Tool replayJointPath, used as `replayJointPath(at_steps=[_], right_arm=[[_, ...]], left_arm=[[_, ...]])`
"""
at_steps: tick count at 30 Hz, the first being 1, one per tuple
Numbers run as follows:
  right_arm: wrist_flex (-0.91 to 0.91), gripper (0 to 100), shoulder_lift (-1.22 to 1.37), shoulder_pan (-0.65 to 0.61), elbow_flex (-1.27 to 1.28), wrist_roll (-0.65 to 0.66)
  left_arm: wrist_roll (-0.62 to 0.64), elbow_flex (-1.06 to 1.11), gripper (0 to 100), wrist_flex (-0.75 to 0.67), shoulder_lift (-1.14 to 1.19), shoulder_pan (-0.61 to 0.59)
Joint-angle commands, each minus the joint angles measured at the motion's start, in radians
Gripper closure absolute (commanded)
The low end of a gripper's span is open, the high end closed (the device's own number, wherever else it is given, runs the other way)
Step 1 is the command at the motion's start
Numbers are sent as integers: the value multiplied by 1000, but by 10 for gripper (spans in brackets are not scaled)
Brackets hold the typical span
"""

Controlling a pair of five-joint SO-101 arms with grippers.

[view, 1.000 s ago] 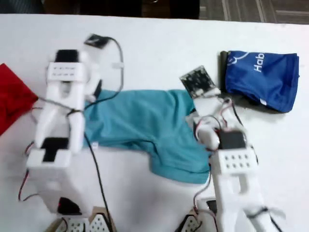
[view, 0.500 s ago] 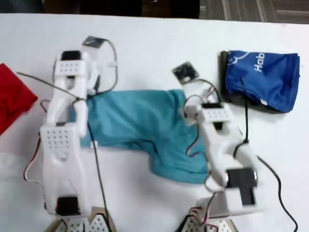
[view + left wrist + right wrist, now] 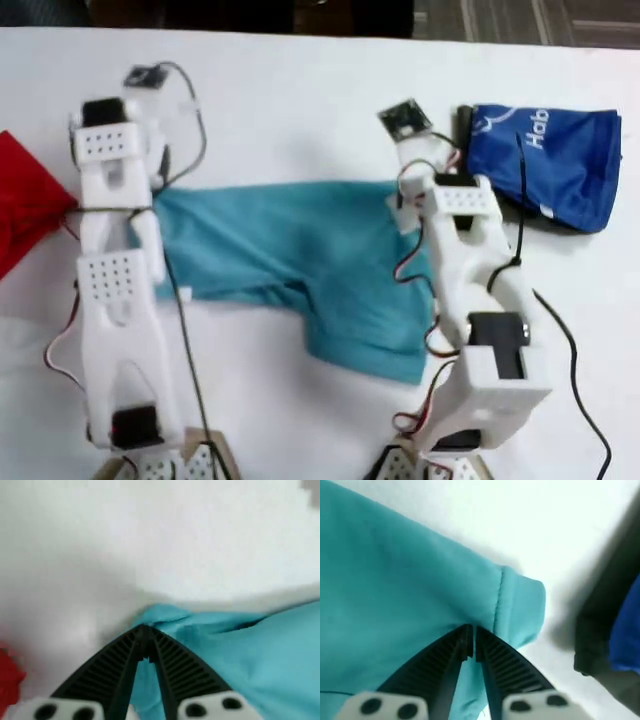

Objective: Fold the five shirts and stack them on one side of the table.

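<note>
A teal shirt [image 3: 300, 260] lies across the middle of the white table [image 3: 300, 90], stretched between the two arms. My left gripper [image 3: 145, 641] is shut on the teal shirt's [image 3: 240, 650] left edge, below the left arm's wrist [image 3: 112, 150] in the high view. My right gripper [image 3: 469, 640] is shut on the teal shirt's [image 3: 395, 580] right corner, near its hem. A folded blue shirt [image 3: 545, 160] rests on a dark one at the far right. A red shirt [image 3: 25, 205] lies at the left edge.
The blue and dark pile [image 3: 615, 630] sits close beside the right gripper. Cables [image 3: 190, 330] trail over the table from both arms. Bare table lies beyond the teal shirt and at the front between the arm bases.
Both arms swung outward and away from the bases, the left to the left and the right to the right, pulling the teal shirt wider and flatter between them.
</note>
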Motion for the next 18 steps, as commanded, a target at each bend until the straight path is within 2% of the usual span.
replayJointPath(at_steps=[1, 7, 14, 18], right_arm=[[21, 981, -145, -28, -44, -6], [18, 981, -202, -90, -46, -6], [90, 981, -205, -113, -12, 0], [81, 981, -193, -105, 6, 3]], left_arm=[[0, -133, 976, 32, -21, -6], [3, -131, 976, 32, -14, 2], [-3, 127, 976, 29, -20, 20], [-6, 156, 976, -9, -9, -3]])
